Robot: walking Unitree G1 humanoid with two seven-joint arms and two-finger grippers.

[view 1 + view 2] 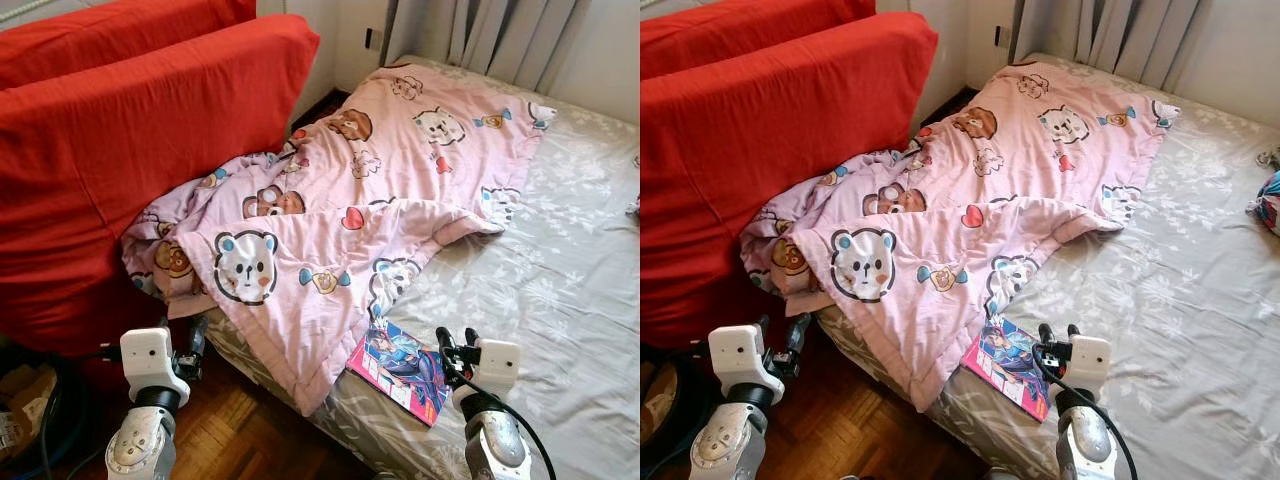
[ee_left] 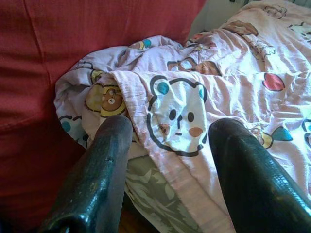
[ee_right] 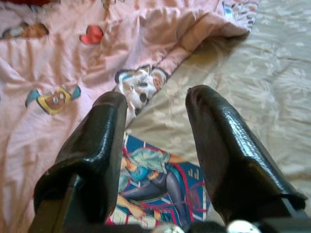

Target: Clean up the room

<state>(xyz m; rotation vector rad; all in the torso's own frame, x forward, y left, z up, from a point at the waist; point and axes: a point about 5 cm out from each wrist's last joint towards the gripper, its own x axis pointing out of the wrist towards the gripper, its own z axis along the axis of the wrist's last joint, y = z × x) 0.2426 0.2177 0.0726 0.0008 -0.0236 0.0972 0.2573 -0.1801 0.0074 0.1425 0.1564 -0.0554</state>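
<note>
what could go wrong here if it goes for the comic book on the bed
The comic book lies at the bed's edge with one corner tucked under the pink blanket, so the open right gripper could pinch blanket along with it, or nudge the book off onto the wooden floor. It lies flat on the soft grey sheet, so the fingers may bunch fabric instead of catching a page edge.

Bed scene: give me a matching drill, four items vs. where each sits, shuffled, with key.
Items:
1. pink cartoon blanket
2. comic book
3. red sofa
4. left gripper

Places:
A. beside the bed, on the robot's left
B. near edge of the grey floral sheet, partly under the blanket corner
C. spread across the bed, bunched against the sofa
D. low by the bed's corner, jaws open

Pairs: 1-C, 2-B, 3-A, 4-D
</note>
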